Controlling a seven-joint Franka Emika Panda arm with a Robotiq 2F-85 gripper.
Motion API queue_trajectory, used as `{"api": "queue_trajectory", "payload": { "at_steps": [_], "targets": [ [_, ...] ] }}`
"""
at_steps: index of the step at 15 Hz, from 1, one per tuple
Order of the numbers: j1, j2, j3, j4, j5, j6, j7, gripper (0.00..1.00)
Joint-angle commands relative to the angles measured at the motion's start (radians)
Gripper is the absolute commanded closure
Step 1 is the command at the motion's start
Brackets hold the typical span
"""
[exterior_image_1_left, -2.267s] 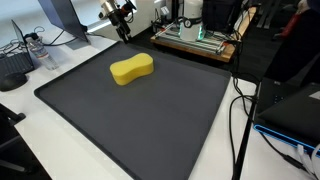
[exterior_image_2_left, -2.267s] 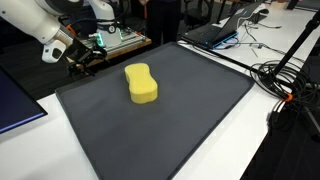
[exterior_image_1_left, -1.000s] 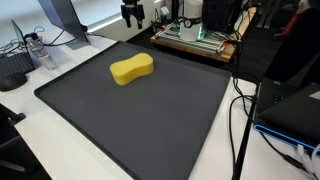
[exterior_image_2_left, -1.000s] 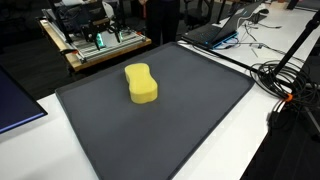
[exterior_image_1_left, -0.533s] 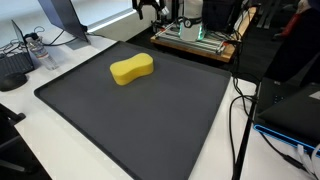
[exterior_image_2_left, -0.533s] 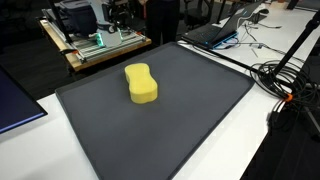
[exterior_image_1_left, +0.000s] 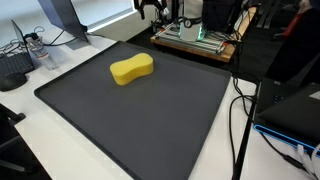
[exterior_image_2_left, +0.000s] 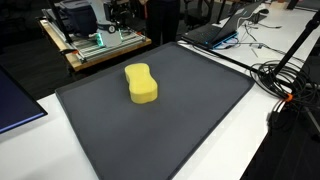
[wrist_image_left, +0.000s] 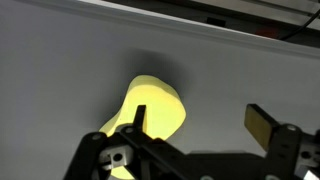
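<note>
My gripper (wrist_image_left: 198, 128) hangs with jaws apart and empty near the black mat's (exterior_image_1_left: 150, 125) far edge, the yellow sponge (wrist_image_left: 152, 108) lying on it at my 7 o'clock in the wrist view, long axis 1 to 7 o'clock.

Ext. cams: both elevated, mid-range, angled down at mat (exterior_image_1_left: 150, 120) from different sides; shared: most of mat, sponge (exterior_image_2_left: 141, 84). Wrist cam: close, looks fwd between fingers (wrist_image_left: 263, 124) onto mat; sponge lies beyond fingers, offset toward one finger.
</note>
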Motion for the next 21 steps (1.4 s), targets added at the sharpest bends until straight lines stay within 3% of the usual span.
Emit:
{"api": "queue_trajectory", "payload": {
  "at_steps": [1, 5, 11, 17, 21],
  "targets": [
    [0.053, -0.016, 0.009, 0.021, -0.008, -0.003, 0.0, 0.0],
    [0.148, -0.004, 0.086, 0.085, 0.007, -0.024, 0.039, 0.0],
    [0.225, 0.118, 0.174, 0.225, 0.02, -0.073, 0.161, 0.0],
    [0.193, 0.348, 0.268, 0.453, -0.057, -0.182, 0.419, 0.0],
    [0.189, 0.517, 0.278, 0.63, -0.141, -0.263, 0.592, 0.0]
  ]
}}
